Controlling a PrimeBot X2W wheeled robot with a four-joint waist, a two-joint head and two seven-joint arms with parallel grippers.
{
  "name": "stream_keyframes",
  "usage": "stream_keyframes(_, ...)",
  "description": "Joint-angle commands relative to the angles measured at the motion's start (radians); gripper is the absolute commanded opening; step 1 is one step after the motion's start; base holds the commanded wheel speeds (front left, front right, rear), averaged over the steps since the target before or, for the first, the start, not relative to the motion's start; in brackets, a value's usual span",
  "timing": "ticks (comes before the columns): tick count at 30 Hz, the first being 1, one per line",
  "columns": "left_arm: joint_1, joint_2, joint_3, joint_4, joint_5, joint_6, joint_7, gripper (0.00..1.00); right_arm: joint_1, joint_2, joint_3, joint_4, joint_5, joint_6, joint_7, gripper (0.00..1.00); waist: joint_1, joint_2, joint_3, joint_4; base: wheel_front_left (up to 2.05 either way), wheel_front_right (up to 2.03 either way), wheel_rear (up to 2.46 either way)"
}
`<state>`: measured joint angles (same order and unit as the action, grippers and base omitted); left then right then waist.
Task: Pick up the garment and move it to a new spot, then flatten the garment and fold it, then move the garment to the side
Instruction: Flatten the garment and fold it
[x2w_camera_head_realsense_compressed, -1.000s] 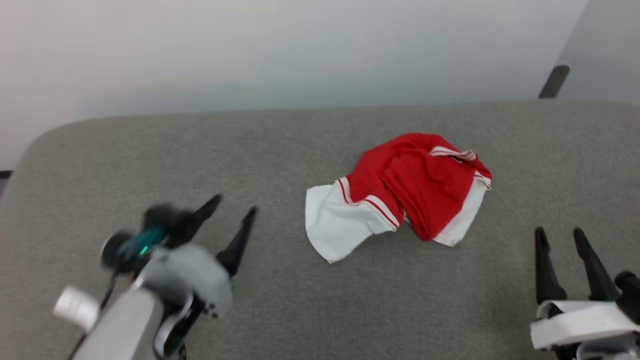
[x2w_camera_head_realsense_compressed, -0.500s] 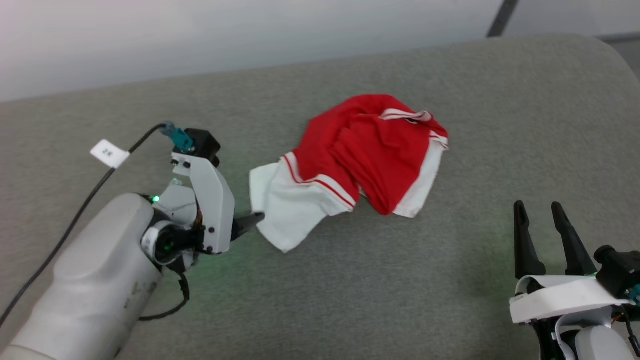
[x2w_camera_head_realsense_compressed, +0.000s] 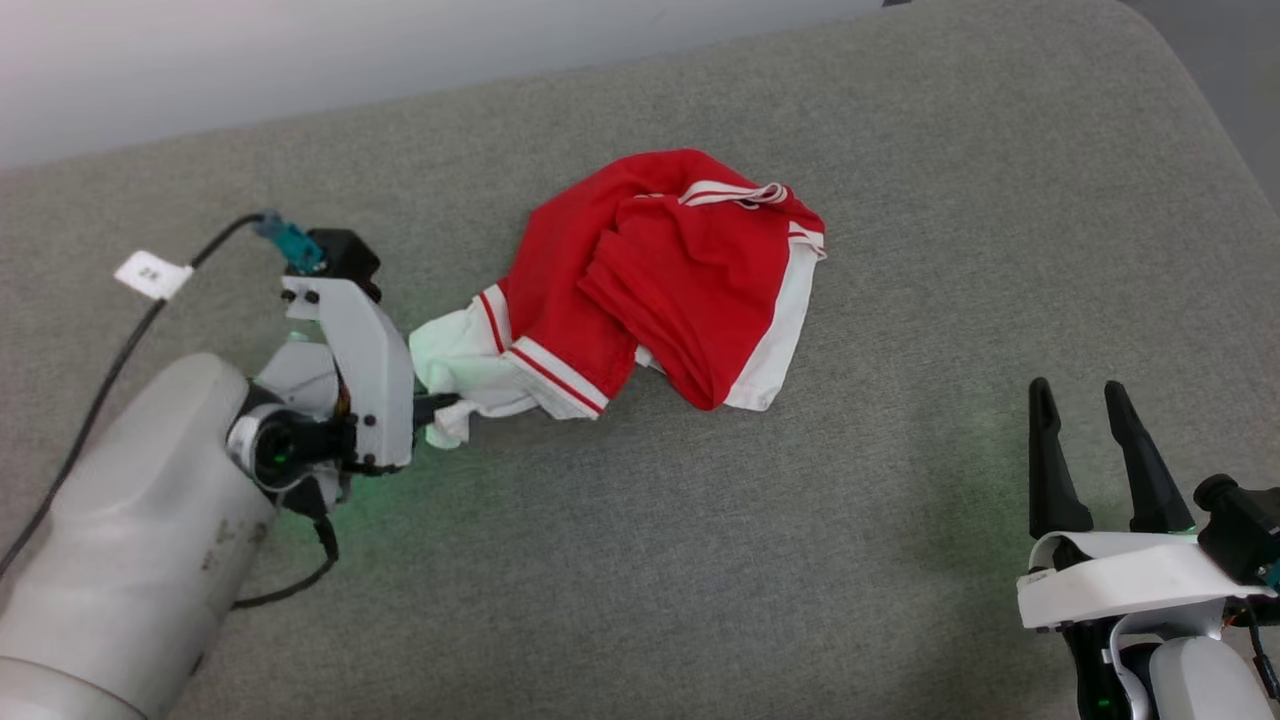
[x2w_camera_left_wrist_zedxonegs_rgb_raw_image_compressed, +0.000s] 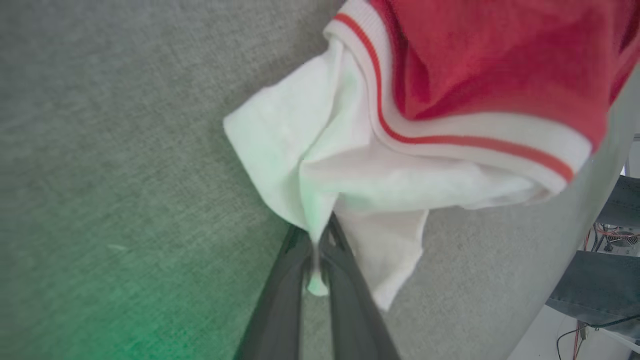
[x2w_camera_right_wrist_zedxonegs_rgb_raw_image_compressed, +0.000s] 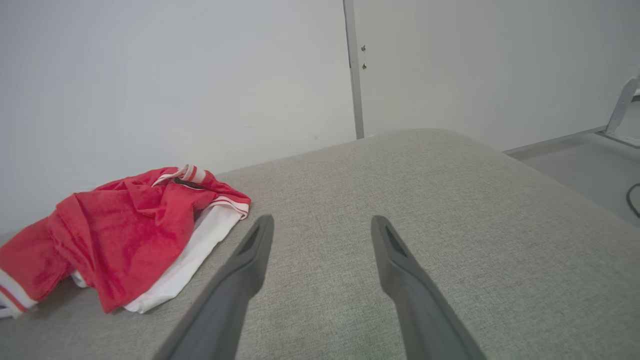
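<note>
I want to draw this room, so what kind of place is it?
Probably a robot lab or test room: a big grey cloth-covered surface, bare white walls, and loose cables beside it. The left end effector grips a red shirt.

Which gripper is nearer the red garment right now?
Left. The left gripper is shut on the white sleeve end of the garment; the right gripper is open, well apart from it on the opposite side.
</note>
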<state>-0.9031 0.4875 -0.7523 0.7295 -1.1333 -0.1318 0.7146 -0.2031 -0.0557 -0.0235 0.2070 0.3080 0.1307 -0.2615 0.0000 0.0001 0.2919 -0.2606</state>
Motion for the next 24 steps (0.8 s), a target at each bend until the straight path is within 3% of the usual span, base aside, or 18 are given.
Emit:
stream_keyframes(1, 0.011, -0.005, -0.012, 0.02, -0.001, 0.003, -0.012, 0.0, -0.003, 0.003, -0.004, -0.004, 0.002, 0.0, -0.005, 1.0, 0.0, -0.0001, -0.004, 0.004, 0.0, 0.0, 0.0)
stream_keyframes(8, -0.071, 0.052, 0.055, 0.113, -0.014, 0.004, -0.136, 0.0, 0.003, 0.004, 0.008, 0.008, 0.002, 0.0, -0.005, 1.0, 0.0, -0.0001, -0.034, 0.028, 0.0, 0.0, 0.0)
stream_keyframes(13, -0.118, 0.095, 0.064, 0.204, 0.035, 0.033, -0.233, 0.0, 0.0, 0.005, 0.017, 0.012, 0.004, 0.0, -0.005, 1.0, 0.0, -0.0001, -0.04, 0.03, 0.0, 0.0, 0.0)
stream_keyframes(19, -0.115, 0.12, 0.027, 0.295, 0.095, 0.048, -0.281, 0.0, 0.008, 0.005, 0.014, 0.007, 0.001, 0.0, -0.004, 1.0, 0.0, -0.0001, -0.036, 0.028, 0.0, 0.0, 0.0)
stream_keyframes(24, -0.099, 0.106, 0.003, 0.356, 0.118, 0.047, -0.306, 0.0, 0.006, 0.005, 0.014, 0.007, -0.004, 0.0, -0.004, 1.0, 0.0, -0.0001, -0.03, 0.028, 0.0, 0.0, 0.0)
